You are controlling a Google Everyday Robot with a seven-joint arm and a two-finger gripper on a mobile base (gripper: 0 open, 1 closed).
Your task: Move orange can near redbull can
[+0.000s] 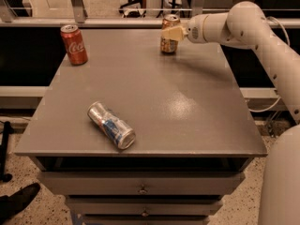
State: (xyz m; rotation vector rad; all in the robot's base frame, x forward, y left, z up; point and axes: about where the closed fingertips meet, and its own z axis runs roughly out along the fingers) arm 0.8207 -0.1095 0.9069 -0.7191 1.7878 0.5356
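The orange can point(168, 45) is upright at the far edge of the grey table point(187, 102), right of centre. My gripper point(171, 33) reaches in from the right and is closing on the can's upper half, with one pale finger point(174, 33) across its front; the other finger is hidden behind it. The can's base touches the table. The redbull can point(111, 125), silver with blue panels, lies on its side near the table's front left, far from the orange can.
A red Coca-Cola can point(74, 44) stands upright at the table's far left corner. My white arm point(262, 36) spans the right side. Drawers point(140, 189) sit under the tabletop. A rail and glass partition point(117, 11) run behind the table.
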